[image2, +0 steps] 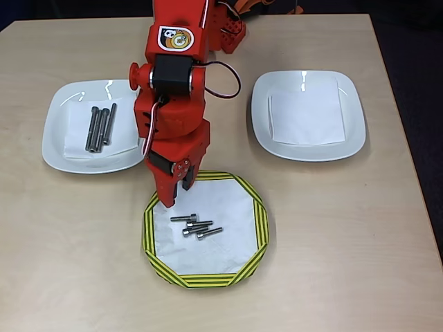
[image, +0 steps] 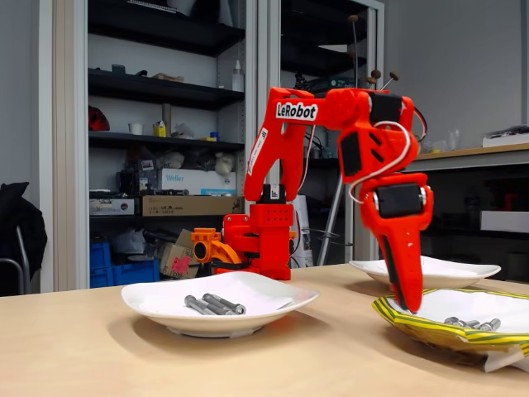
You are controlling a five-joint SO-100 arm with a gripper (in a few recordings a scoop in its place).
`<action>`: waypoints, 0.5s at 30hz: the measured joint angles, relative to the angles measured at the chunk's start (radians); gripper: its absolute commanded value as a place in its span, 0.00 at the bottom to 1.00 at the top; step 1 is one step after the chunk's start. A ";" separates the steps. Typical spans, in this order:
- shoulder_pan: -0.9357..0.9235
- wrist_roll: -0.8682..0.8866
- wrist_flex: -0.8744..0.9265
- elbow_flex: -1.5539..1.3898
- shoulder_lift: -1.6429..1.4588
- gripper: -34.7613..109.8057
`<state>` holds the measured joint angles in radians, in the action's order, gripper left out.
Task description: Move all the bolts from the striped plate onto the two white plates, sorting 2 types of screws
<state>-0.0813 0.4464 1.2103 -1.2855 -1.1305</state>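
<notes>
Hovering over the far-left rim of the striped plate (image2: 205, 279), the red gripper (image2: 178, 196) points down with its fingertips just above the plate's white centre, jaws part open with a clear gap, nothing held between them. In the overhead view four short bolts (image2: 196, 227) lie in a loose cluster on the striped plate's centre, just below and right of the fingertips, not touched by them; in the fixed view the same short bolts (image: 473, 322) show as a small grey clump inside the yellow-and-dark rim (image: 430, 328), right of the gripper tip (image: 409, 302). Up-left of the striped plate sits the left white plate (image2: 59, 149) with three long bolts (image2: 100, 128) lying side by side, roughly parallel; the fixed view shows these long bolts (image: 213, 304) resting on that plate (image: 157, 304). Up-right of the striped plate is the right white plate (image2: 349, 142), holding a white paper square and no bolts visible; in the fixed view its rim (image: 463, 277) shows behind the gripper. All three plates rest apart from one another on the light wooden table (image2: 346, 263).
</notes>
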 measured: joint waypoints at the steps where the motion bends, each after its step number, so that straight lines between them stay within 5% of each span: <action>1: -0.002 -0.018 0.014 0.011 0.000 0.34; 15: 0.006 -0.146 0.077 0.318 0.179 0.34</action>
<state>-0.0752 0.3007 1.2870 -0.9679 -0.9511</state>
